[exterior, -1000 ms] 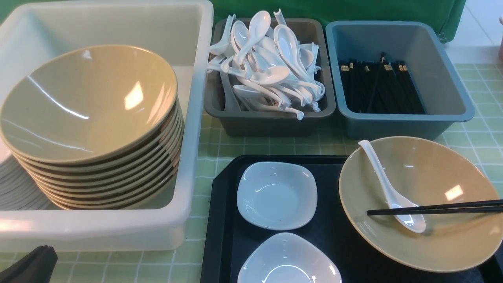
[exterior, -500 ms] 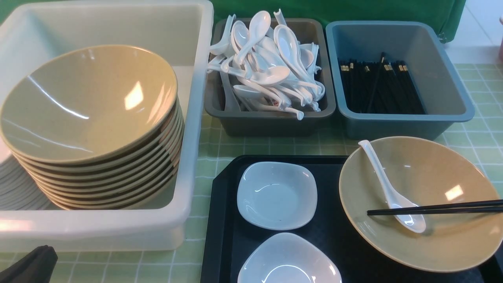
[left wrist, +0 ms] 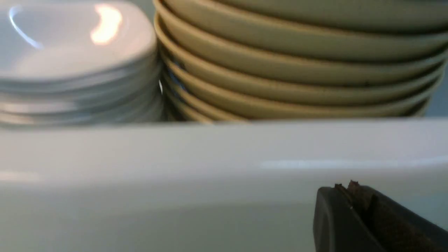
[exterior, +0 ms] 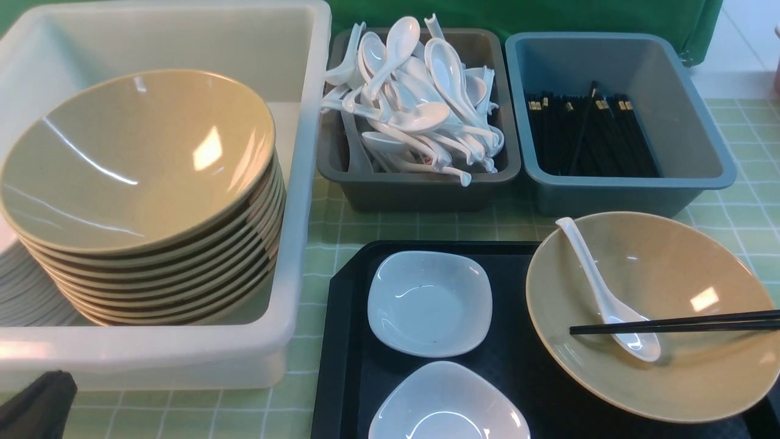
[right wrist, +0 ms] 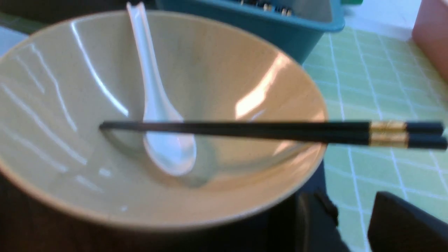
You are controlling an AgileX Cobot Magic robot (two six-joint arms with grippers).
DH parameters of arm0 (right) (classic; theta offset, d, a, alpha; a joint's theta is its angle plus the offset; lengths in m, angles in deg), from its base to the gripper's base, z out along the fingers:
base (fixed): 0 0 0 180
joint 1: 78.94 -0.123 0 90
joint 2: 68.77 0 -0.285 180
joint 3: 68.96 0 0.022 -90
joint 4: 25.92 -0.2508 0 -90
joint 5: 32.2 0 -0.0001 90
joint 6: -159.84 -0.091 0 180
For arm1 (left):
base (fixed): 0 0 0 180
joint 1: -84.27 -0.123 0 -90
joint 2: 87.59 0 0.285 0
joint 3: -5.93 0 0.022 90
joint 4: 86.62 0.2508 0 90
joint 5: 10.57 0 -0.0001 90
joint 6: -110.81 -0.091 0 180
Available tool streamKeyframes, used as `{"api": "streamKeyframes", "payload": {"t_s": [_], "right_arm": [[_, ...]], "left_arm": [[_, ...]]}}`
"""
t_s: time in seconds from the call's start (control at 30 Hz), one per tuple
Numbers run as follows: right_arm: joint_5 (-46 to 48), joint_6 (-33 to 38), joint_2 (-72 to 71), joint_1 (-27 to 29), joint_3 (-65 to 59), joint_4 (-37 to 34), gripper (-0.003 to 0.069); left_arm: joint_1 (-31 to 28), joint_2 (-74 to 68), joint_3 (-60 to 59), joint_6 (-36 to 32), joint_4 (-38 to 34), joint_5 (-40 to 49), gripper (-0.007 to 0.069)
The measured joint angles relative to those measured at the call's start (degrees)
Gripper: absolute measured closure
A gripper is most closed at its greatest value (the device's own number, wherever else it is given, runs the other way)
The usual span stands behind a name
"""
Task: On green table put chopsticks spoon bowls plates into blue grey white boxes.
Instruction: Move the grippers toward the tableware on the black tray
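A tan bowl (exterior: 670,372) stands on the black tray (exterior: 347,341) at the front right. In it lie a white spoon (exterior: 600,289) and a pair of black chopsticks (exterior: 676,323) that stick out over its right rim. Two small white plates (exterior: 429,302) (exterior: 448,405) sit on the tray's left half. My left gripper (exterior: 36,405) is shut and empty, low in front of the white box (exterior: 152,356). My right gripper (right wrist: 353,213) is open and empty, just before the bowl's (right wrist: 210,87) near rim, below the chopsticks' (right wrist: 266,129) gold-banded ends.
The white box holds a tall stack of tan bowls (exterior: 140,177) and a stack of white plates (left wrist: 70,59). The grey box (exterior: 420,192) is heaped with white spoons. The blue box (exterior: 627,189) holds black chopsticks. A green checked cloth (exterior: 743,213) covers the table.
My left gripper has moved slightly up and to the left in the front view. Nothing else has moved.
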Motion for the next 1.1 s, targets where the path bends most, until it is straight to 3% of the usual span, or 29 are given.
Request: {"api": "streamKeyframes", "payload": {"t_s": [0.2, 0.47, 0.7, 0.83, 0.97, 1.1], "right_arm": [[-9.1, -5.4, 0.0, 0.0, -0.4, 0.0, 0.0423], [-16.6, -16.3, 0.0, 0.0, -0.5, 0.0, 0.0423], [-26.5, -22.8, 0.0, 0.0, -0.5, -0.2, 0.0423], [-26.1, -26.2, 0.0, 0.0, 1.3, -0.3, 0.0423], [-25.7, -28.5, 3.1, 0.0, 11.3, -0.3, 0.0423], [-21.2, -29.7, 13.4, 0.0, 26.7, -0.3, 0.0423]], "left_arm": [[0.0, 0.0, 0.0, 0.0, 0.4, -10.0, 0.0626], [0.0, 0.0, 0.0, 0.3, 0.5, -12.1, 0.0626], [0.0, 0.0, 0.0, 8.4, -5.2, -23.8, 0.0626], [0.0, 0.0, 0.5, 14.0, -8.1, -31.7, 0.0626], [0.0, -2.3, 8.6, 17.1, -9.9, -30.5, 0.0626], [0.0, -11.9, 22.9, 16.2, -9.8, -20.8, 0.0626]]}}
